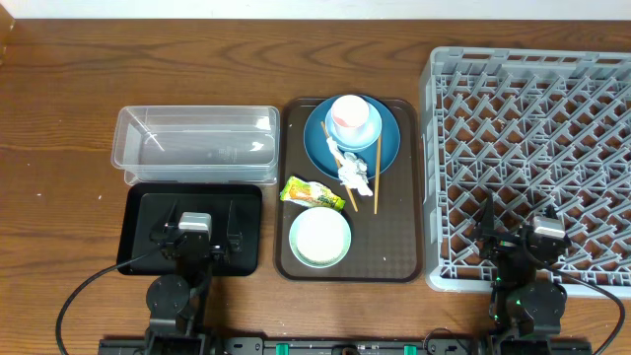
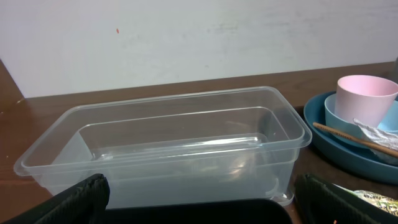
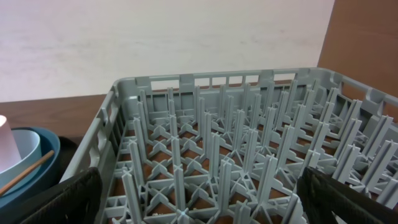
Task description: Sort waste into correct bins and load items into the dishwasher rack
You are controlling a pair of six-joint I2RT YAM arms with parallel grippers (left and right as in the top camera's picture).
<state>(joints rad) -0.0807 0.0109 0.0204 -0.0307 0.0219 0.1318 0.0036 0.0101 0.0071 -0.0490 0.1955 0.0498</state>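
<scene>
Over the black tray (image 1: 138, 232), left gripper (image 1: 204, 215) is hanging wide open, gripping nothing; right gripper (image 1: 520, 219) is hanging equally wide over the near edge of the rack (image 1: 532, 99). Beyond the black tray, the tub (image 1: 197, 148) is sitting. On the brown tray (image 1: 399, 247) between, wrapper (image 1: 311, 192), tissue (image 1: 352, 174), chopsticks (image 1: 375, 182), cup (image 1: 353, 118), plate (image 1: 317, 148) and mint bowl (image 1: 319, 237) are lying.

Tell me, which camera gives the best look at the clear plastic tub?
The left wrist view: the clear plastic tub fills the frame, close and side-on. The overhead view shows the tub small but whole, from above, beside the brown tray. The right wrist view misses it entirely.
</scene>
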